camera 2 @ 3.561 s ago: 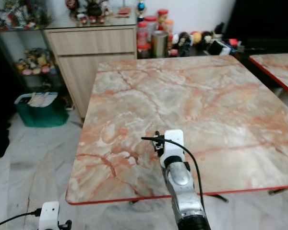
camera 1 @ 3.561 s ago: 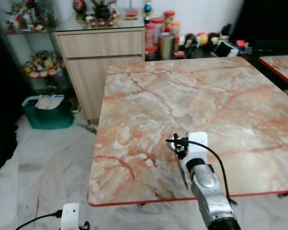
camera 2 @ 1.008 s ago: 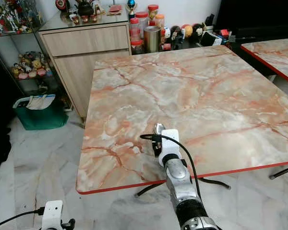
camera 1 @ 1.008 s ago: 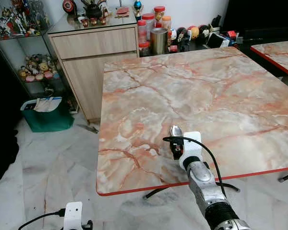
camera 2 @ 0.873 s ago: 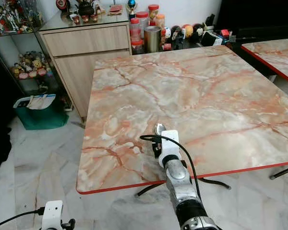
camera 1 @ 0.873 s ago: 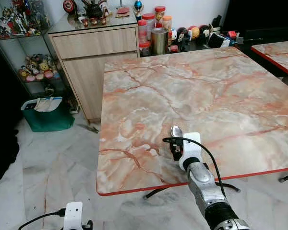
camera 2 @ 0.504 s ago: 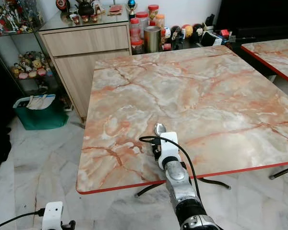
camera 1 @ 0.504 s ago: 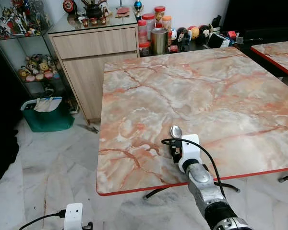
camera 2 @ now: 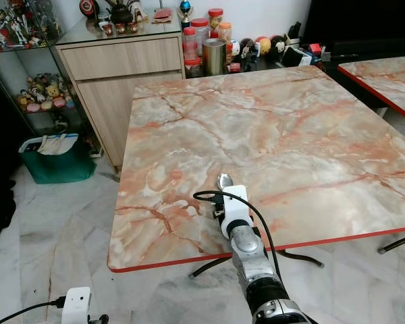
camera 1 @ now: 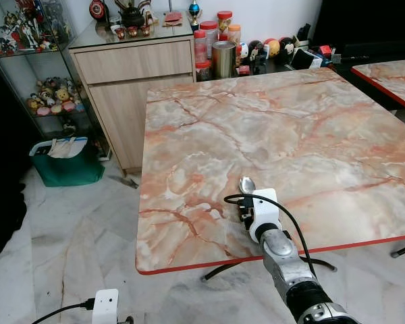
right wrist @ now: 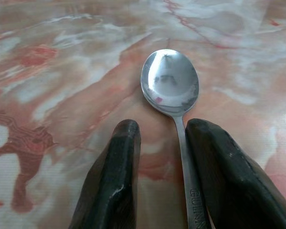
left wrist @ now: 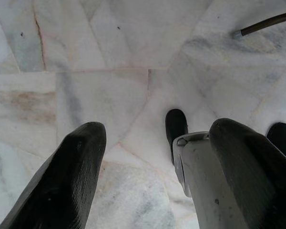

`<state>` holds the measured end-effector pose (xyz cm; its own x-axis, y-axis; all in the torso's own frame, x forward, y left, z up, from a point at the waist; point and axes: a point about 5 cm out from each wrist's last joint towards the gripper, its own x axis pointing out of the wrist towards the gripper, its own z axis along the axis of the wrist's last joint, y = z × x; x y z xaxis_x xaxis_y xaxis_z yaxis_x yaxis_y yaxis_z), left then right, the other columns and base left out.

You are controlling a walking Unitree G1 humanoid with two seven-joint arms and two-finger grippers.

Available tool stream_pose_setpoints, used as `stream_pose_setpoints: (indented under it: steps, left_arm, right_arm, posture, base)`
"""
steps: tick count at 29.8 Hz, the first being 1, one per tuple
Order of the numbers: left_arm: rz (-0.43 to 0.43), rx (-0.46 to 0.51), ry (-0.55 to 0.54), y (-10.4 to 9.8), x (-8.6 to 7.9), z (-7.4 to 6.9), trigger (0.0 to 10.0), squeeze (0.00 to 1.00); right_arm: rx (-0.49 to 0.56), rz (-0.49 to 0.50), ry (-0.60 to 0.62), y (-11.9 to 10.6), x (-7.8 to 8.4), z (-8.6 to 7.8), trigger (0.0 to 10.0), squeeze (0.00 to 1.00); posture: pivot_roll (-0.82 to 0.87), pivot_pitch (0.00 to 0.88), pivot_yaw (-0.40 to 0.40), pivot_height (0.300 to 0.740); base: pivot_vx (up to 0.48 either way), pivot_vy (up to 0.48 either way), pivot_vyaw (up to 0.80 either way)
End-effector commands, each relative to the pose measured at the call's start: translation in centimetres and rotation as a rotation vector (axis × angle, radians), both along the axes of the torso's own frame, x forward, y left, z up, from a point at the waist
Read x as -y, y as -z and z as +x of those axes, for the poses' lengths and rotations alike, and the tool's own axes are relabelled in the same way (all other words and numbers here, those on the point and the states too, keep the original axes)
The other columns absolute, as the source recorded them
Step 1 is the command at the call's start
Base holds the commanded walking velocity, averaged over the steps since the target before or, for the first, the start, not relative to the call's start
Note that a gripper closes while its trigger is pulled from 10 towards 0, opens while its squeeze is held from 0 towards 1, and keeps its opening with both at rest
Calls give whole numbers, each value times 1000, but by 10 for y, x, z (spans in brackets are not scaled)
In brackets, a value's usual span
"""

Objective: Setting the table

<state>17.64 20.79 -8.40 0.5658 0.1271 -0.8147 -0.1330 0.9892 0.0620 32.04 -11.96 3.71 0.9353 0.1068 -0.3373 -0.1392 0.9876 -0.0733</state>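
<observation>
Steel, our shiny bowl-up spoon [right wrist: 170,86] lies flat on the orange-veined marble table [camera 1: 310,128], its handle between our right gripper's [right wrist: 164,143] slightly parted, no longer gripping fingers [right wrist: 115,157] for placing.

1. Ahead of the right jaws: spoon [right wrist: 170,88] on the counter [camera 1: 310,135], handle lying between them.
2. Beyond the spoon: bare marble.
3. Far ahead: jars [camera 1: 223,57] past the far edge.
</observation>
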Motion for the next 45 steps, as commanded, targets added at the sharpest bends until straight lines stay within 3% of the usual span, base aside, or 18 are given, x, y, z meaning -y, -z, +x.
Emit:
stream_pose_setpoints:
  steps: [1, 20, 27, 28, 29, 37, 45]
  left_arm:
    - [2, -19, 11, 2, -1, -4, 10000, 0]
    - [-6, -28, 17, 3, 1, -6, 10000, 0]
    - [-16, -29, 20, 4, 5, -6, 10000, 0]
    - [-17, -29, 20, 4, 6, -6, 10000, 0]
    - [-17, -30, 22, 4, 6, -7, 10000, 0]
    - [-11, -21, 28, 3, 7, -3, 10000, 0]
    - [38, -14, 57, 1, 6, -1, 10000, 0]
  right_arm:
    - [-29, -2, -14, 3, -5, -1, 0, 0]
    - [-13, 9, -32, 2, -8, -2, 0, 0]
    - [44, 28, -36, -7, -9, 2, 0, 0]
    - [64, 32, -33, -11, -9, 3, 1922, 0]
    - [118, 37, -43, -20, -11, 7, 10000, 0]
    - [290, 108, -47, -57, -18, 18, 10000, 0]
    - [335, 109, -73, -70, -25, 21, 10000, 0]
  posture:
    - [-18, 0, 43, 740]
    - [-18, 0, 44, 740]
    - [-23, 0, 37, 740]
    - [-26, 0, 37, 740]
    - [-29, 0, 38, 740]
    - [-34, 0, 36, 740]
    - [-43, 0, 32, 740]
  base:
    - [0, 0, 0]
    - [0, 0, 0]
    - [0, 0, 0]
    - [0, 0, 0]
    - [0, 0, 0]
    - [0, 0, 0]
    - [0, -33, 0]
